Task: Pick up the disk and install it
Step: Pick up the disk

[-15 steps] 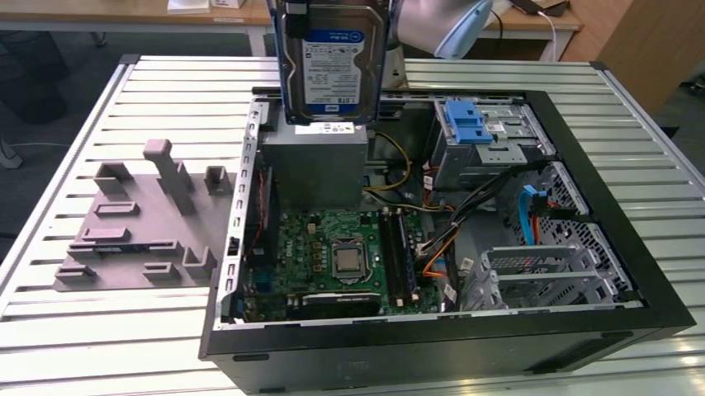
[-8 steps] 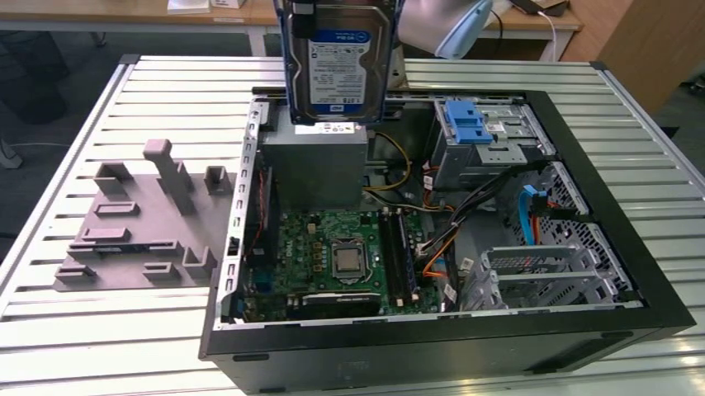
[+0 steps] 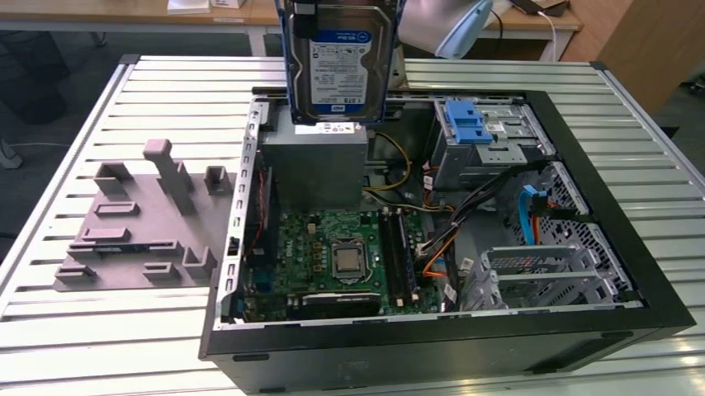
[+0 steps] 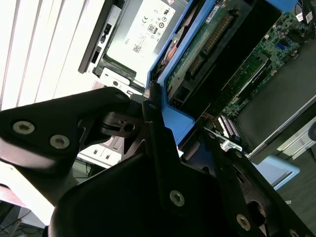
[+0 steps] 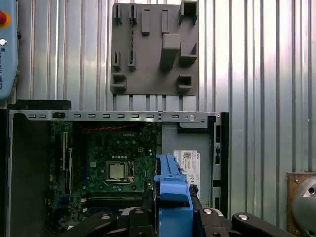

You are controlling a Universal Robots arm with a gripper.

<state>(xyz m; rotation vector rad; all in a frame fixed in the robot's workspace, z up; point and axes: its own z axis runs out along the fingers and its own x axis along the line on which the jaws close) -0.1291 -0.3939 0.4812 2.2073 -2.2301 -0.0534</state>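
Gripping the disk (image 3: 336,62) upright, the claw (image 5: 173,213) hangs above the grey box (image 3: 314,165) inside the open computer case (image 3: 441,346).

An open computer case (image 3: 441,346) lies on the counter (image 3: 99,330), covering its middle and reaching close to the near edge. Just beside it, toward the counter's edge at the exterior view's left, lies a fixture plate (image 3: 132,239). In the case, a circuit board (image 3: 319,256) lies at the near side. A metal box (image 3: 314,169) stands behind it, with a drive cage (image 3: 484,136) to the exterior view's right of the box. The disk (image 3: 336,62) hangs upright above the box, clamped in the pincer (image 5: 173,217).
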